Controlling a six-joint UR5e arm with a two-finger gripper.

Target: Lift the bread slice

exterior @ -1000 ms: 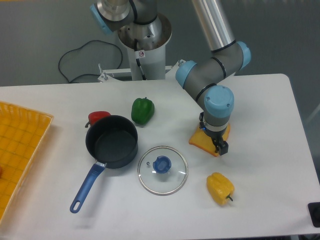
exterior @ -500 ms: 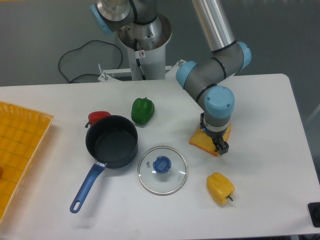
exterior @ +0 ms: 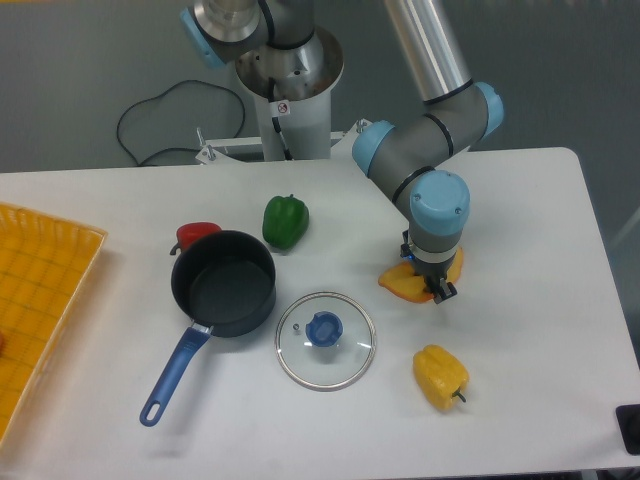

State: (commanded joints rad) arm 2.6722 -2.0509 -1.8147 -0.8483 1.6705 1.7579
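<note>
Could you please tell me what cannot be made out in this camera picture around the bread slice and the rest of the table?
- Gripper: the wrist hides its jaws, so open or shut is unclear.
- Bread slice: mostly covered by the arm; any grip or lift is unclear.
- Red item: partly behind the pot.
- Yellow tray: cut off by the left edge.
- Dark object: cut off at the right edge.

Item count on the white table (exterior: 520,200):

- Toy bell peppers: three, namely one green (exterior: 285,221), one yellow with a stem (exterior: 440,377), and one red (exterior: 195,234), partly hidden behind the saucepan.
- Flat yellow-orange bread slice (exterior: 402,283): one.
- Dark saucepan with blue handle (exterior: 222,284): one.
- Round glass lid with blue knob (exterior: 325,340): one.
- Yellow mesh tray (exterior: 40,300): one.
- Robot arm with silver tube and blue joints (exterior: 430,170): one, carrying one two-finger gripper (exterior: 436,291).
</note>
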